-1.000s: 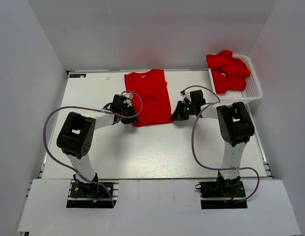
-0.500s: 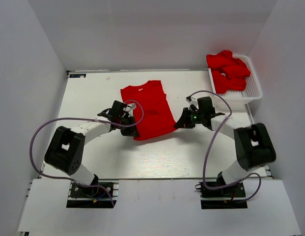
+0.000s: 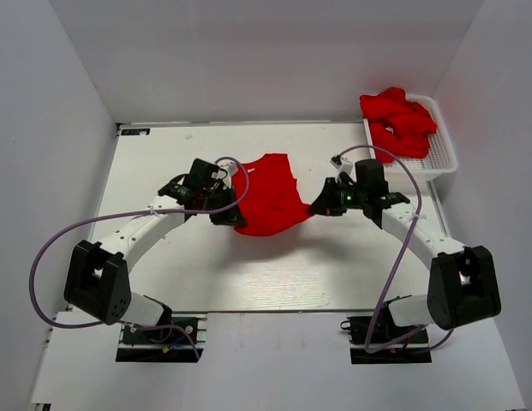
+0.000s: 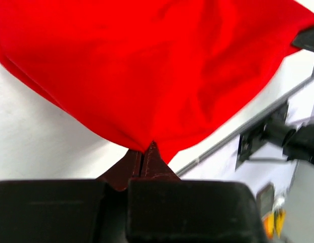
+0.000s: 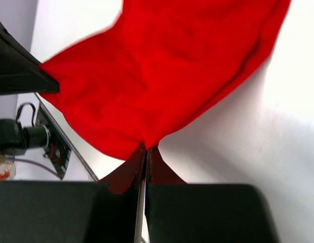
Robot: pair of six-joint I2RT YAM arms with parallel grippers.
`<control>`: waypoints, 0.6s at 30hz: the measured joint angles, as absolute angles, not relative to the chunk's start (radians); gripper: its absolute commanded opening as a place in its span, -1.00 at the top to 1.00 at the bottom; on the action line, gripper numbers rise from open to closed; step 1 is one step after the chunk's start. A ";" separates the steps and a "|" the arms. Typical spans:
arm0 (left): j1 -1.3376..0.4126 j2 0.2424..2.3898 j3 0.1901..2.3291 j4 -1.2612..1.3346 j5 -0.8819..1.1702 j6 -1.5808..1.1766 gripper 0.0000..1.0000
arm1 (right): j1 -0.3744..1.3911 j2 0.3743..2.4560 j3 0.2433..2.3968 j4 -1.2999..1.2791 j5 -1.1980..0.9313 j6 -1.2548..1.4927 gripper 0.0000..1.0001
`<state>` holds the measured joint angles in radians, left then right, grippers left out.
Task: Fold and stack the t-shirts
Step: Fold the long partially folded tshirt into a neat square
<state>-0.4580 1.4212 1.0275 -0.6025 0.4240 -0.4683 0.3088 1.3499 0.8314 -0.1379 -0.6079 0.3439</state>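
A bright red t-shirt (image 3: 270, 195) hangs slack above the middle of the table between my two grippers. My left gripper (image 3: 234, 216) is shut on its near left corner; in the left wrist view the cloth (image 4: 146, 66) spreads out from the closed fingertips (image 4: 152, 150). My right gripper (image 3: 315, 206) is shut on its near right corner; in the right wrist view the shirt (image 5: 167, 71) fans out from the closed fingertips (image 5: 146, 151). More red t-shirts (image 3: 397, 120) lie piled in the white mesh basket (image 3: 443, 152) at the back right.
The white table (image 3: 266, 265) has a metal rim on both sides. White walls enclose the back and both sides. Purple cables loop from both arms over the table's near half.
Both grippers have lifted the near corners of the t-shirt off the table and carried them up and toward the front. The flat shirt now bunches and sags between them.
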 measured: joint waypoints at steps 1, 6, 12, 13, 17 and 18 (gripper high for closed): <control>-0.455 1.421 1.041 -0.603 0.407 -0.476 1.00 | 0.309 1.360 0.855 -0.133 -0.606 0.344 1.00; -0.442 1.452 1.136 -0.607 0.249 -0.529 1.00 | 0.309 1.467 1.000 -0.093 -0.606 0.344 1.00; -0.418 1.575 1.308 -0.611 0.110 -0.558 1.00 | 0.307 1.659 1.204 -0.078 -0.607 0.344 1.00; -0.411 1.604 1.341 -0.614 0.094 -0.559 1.00 | 0.307 1.687 1.234 -0.075 -0.606 0.344 1.00; -0.377 1.702 1.427 -0.612 0.058 -0.561 1.00 | 0.304 1.790 1.344 -0.077 -0.604 0.344 1.00; -0.368 1.720 1.438 -0.611 0.052 -0.561 1.00 | 0.303 1.805 1.363 -0.081 -0.605 0.344 1.00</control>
